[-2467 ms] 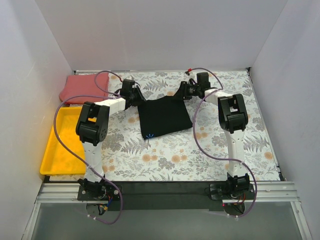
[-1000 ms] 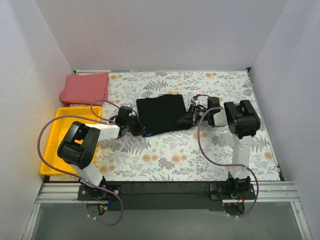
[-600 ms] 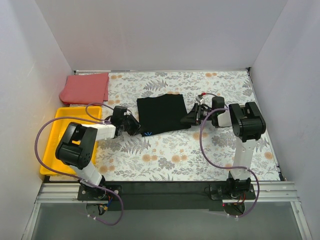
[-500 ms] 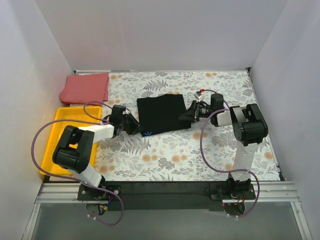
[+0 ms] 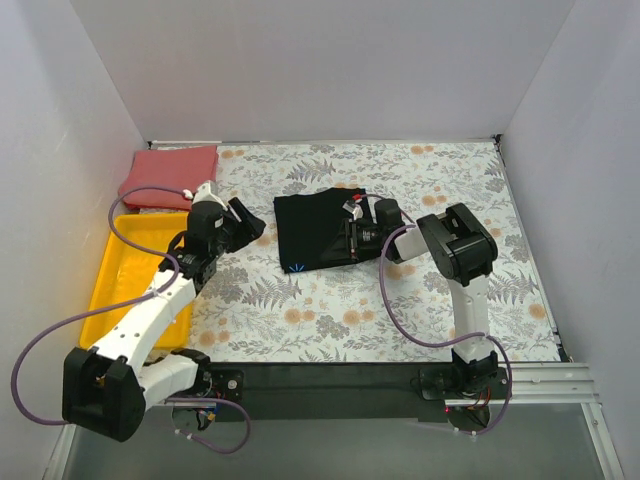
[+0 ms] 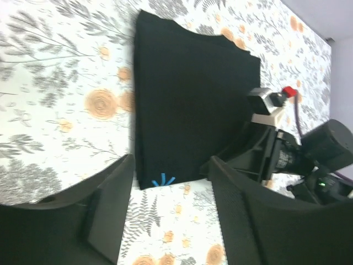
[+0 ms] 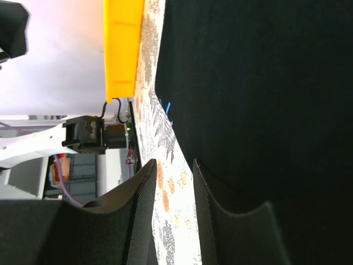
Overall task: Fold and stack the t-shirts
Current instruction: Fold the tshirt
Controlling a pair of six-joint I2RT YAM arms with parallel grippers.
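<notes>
The black t-shirt [image 5: 312, 228] lies folded into a rectangle in the middle of the floral cloth, with a small blue mark [image 5: 298, 267] at its near left corner. It also shows in the left wrist view [image 6: 187, 105] and the right wrist view [image 7: 248, 83]. The coral-red t-shirt [image 5: 170, 175] lies folded at the far left corner. My left gripper [image 5: 243, 222] is open and empty, raised to the left of the black shirt [image 6: 171, 165]. My right gripper [image 5: 348, 238] lies low at the black shirt's near right part, its jaws a narrow gap apart with only floral cloth between them [image 7: 174, 165].
A yellow tray [image 5: 125, 290] stands at the left edge, near the red shirt, and shows in the right wrist view [image 7: 122, 49]. The floral cloth [image 5: 430, 290] covers the table. White walls close in the back and both sides. The right arm's wrist [image 6: 276, 154] shows in the left wrist view.
My left gripper has drawn back from the black shirt's near left corner, up and to the left. My right gripper has moved left from the shirt's right edge onto the shirt.
</notes>
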